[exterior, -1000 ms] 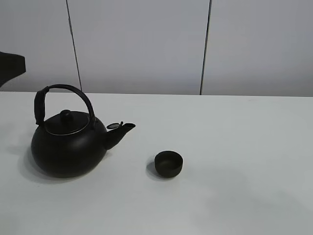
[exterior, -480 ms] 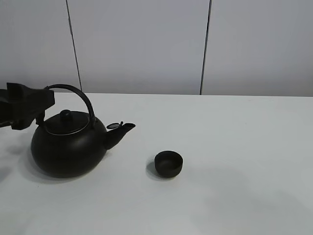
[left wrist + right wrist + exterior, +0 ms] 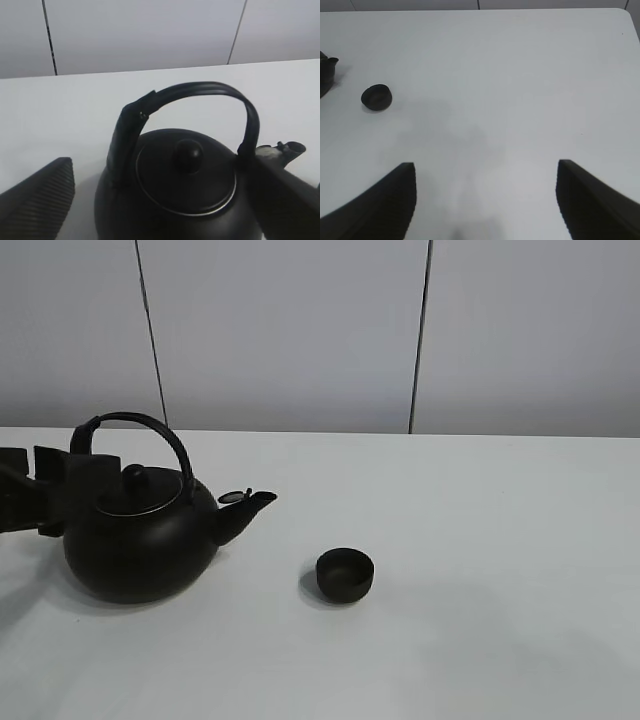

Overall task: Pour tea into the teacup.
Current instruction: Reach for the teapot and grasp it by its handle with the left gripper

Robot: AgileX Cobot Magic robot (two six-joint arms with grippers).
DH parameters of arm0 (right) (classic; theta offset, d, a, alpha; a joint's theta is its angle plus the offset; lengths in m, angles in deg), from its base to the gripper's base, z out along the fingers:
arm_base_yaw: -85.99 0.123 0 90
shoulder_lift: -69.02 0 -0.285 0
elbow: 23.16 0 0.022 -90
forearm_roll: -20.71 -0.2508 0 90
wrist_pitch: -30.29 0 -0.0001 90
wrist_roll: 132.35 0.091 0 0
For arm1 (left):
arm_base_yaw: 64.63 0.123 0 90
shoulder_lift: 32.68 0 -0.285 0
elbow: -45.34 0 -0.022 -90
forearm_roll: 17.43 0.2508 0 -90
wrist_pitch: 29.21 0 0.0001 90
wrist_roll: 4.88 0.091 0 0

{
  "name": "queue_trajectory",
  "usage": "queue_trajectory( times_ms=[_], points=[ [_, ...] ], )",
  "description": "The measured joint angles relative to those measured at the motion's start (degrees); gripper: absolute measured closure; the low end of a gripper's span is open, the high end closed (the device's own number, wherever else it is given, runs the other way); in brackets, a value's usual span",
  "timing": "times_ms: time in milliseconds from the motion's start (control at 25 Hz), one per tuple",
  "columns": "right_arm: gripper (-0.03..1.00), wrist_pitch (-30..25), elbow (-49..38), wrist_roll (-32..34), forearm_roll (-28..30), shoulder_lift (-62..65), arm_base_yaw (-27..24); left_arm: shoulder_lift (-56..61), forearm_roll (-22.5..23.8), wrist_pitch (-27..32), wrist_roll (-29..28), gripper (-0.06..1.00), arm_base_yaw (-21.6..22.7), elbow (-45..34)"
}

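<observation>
A big black round kettle (image 3: 140, 540) with an arched handle stands on the left of the white table, spout pointing right. The teacup (image 3: 345, 574), small, dark and handleless, sits to the right of the spout, a short gap away. My left gripper (image 3: 75, 480) hangs at the kettle's left side, level with the handle's base, open. In the left wrist view the left gripper (image 3: 162, 165) has its fingers spread on either side of the kettle (image 3: 185, 185), with nothing gripped. The right gripper (image 3: 486, 167) is open over bare table, far from the teacup (image 3: 376, 97).
The white table (image 3: 480, 540) stretches wide to the right of the cup. A grey panelled wall (image 3: 290, 330) runs behind it. The kettle's spout (image 3: 326, 70) shows at the edge of the right wrist view.
My left gripper has come in from the upper left and dropped to the kettle's handle side. Kettle, teacup and right gripper have not moved.
</observation>
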Motion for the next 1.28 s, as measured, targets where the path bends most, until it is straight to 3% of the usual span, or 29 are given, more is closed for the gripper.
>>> queue_trajectory(
  times_ms=[360, 480, 680, 840, 1280],
  points=[
    [0.43, 0.0, 0.0, 0.0, 0.0, 0.0, 0.0, -4.2, -2.5, -0.3, 0.0, 0.28, 1.6, 0.1],
    [0.43, 0.0, 0.0, 0.0, -0.1, 0.0, 0.0, -4.3, 0.3, -0.4, -0.9, 0.28, 5.2, 0.1],
    [0.43, 0.0, 0.0, 0.0, -0.1, 0.0, 0.0, -4.3, 8.8, -0.4, -4.3, 0.28, 11.1, 0.4],
    [0.43, 0.0, 0.0, 0.0, -0.1, 0.0, 0.0, -4.3, 11.5, -0.4, -4.7, 0.28, 11.7, 0.4],
    [0.43, 0.0, 0.0, 0.0, -0.1, 0.0, 0.0, -4.3, 13.4, -0.6, -5.0, 0.28, 11.7, 4.2]
  ],
)
